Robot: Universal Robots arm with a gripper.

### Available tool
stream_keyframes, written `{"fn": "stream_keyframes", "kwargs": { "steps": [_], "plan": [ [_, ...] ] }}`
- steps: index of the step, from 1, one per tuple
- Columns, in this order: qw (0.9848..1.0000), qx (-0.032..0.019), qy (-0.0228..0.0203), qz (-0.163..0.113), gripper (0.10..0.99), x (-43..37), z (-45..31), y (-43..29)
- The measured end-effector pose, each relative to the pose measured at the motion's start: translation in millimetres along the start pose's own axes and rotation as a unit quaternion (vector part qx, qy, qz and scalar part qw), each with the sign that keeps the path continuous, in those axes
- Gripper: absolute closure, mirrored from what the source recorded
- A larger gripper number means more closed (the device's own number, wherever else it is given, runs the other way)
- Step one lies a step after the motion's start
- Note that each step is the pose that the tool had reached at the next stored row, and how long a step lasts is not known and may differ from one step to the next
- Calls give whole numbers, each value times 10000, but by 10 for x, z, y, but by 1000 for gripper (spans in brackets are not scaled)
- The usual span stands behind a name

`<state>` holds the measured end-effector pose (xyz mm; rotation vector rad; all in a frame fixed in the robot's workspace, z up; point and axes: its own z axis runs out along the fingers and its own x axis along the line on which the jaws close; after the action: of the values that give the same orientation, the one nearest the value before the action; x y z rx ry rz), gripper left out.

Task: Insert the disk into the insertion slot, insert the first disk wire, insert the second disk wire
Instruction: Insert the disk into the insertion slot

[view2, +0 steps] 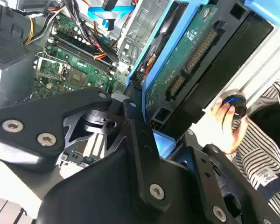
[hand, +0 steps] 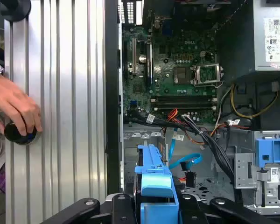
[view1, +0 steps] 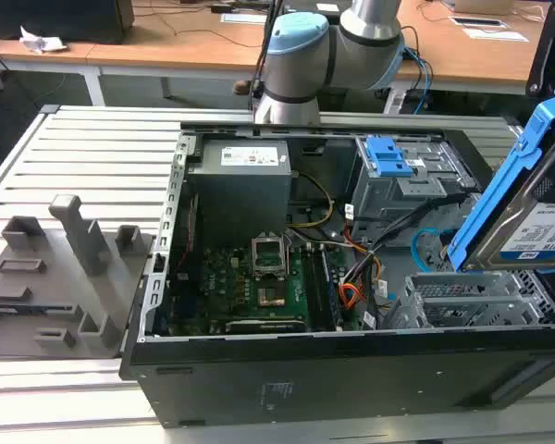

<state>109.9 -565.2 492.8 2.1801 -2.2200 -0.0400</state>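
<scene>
The disk (view1: 535,227), a silver drive in a bright blue carrier, hangs tilted at the exterior view's right, just above the insertion slot (view1: 462,301), a silver perforated cage in the open computer case. My gripper (hand: 154,207) is shut on the disk; its black fingers (hand: 196,205) clamp the blue carrier (hand: 154,179). The disk's green circuit board (view2: 186,60) faces the second wrist view. The second disk wire (hand: 184,161), a light-blue flat cable with a dark plug (hand: 190,178), lies loose behind the cage (hand: 205,186). It also curls beside the disk (view1: 425,242). Which cable is the first disk wire I cannot tell.
A taller grey bay with a blue latch (view1: 388,157) stands behind the cage. Orange, red and yellow wires (view1: 356,277) run between the motherboard (view1: 250,287) and the cage. A person's hand (hand: 14,109) rests on a black knob (hand: 19,133) on the ribbed table. A grey fixture (view1: 55,268) sits left of the case.
</scene>
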Motion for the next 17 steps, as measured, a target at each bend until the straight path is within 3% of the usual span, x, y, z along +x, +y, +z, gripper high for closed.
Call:
{"fn": "stream_keyframes", "kwargs": {
  "steps": [8,17],
  "plan": [
    [10000,-1,4,1,722,0,117,-4],
    [10000,-1,4,0,722,-1,182,-7]
  ]
}}
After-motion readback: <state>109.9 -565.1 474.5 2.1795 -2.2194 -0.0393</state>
